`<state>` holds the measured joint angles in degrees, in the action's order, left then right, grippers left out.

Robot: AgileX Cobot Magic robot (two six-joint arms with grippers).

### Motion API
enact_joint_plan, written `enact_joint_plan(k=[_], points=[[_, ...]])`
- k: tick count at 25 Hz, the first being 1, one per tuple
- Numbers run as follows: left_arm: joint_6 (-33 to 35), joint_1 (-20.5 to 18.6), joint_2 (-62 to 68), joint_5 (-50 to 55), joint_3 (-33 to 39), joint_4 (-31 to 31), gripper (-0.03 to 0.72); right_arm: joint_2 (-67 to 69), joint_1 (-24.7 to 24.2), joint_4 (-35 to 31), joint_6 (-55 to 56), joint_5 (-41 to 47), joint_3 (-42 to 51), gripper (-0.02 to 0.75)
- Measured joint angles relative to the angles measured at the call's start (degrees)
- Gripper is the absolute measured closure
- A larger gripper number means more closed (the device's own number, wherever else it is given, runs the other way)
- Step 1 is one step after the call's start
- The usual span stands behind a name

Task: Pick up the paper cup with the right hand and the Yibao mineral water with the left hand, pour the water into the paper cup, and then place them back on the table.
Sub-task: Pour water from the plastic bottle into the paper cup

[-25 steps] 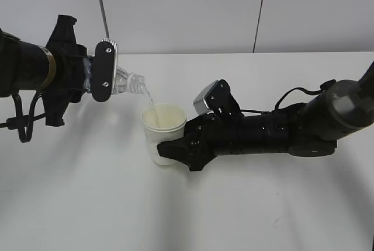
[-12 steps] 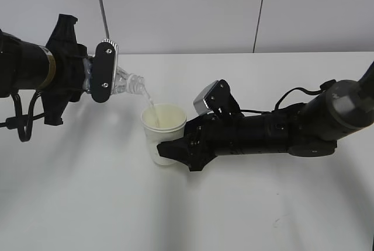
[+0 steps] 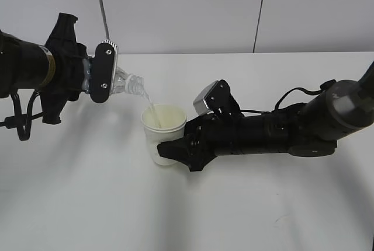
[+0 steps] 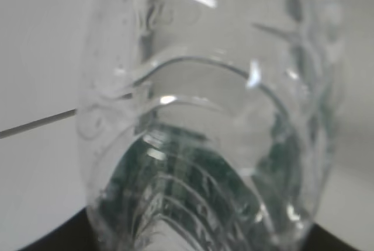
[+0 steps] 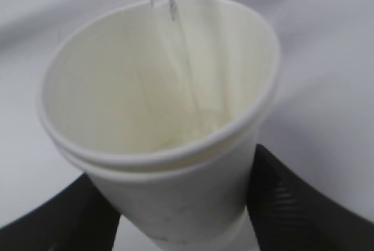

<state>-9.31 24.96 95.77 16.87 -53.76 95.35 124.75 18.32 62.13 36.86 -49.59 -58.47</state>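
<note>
left hand (image 3: 100, 71) fingers pinch tilted bottle (image 3: 125, 82); low right hand (image 3: 175, 146) fingers clasp cup (image 3: 162, 128)

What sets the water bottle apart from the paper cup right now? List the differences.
The Yibao mineral water is clear plastic; the paper cup is opaque off-white.
The bottle is tipped with its mouth down toward the cup; the cup stands upright, mouth up.
Water streams out of the bottle and into the cup.
The left hand grips the bottle, the right hand the cup.
Shared: both are open-topped and held in a gripper.
</note>
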Motion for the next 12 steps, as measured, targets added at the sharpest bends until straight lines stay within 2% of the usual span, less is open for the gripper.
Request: enact_joint_plan(k=[12], points=[[0.0,0.0,0.0,0.23,0.0,0.06,0.37,0.0,0.0,0.0,0.0,0.0,0.0,0.251]])
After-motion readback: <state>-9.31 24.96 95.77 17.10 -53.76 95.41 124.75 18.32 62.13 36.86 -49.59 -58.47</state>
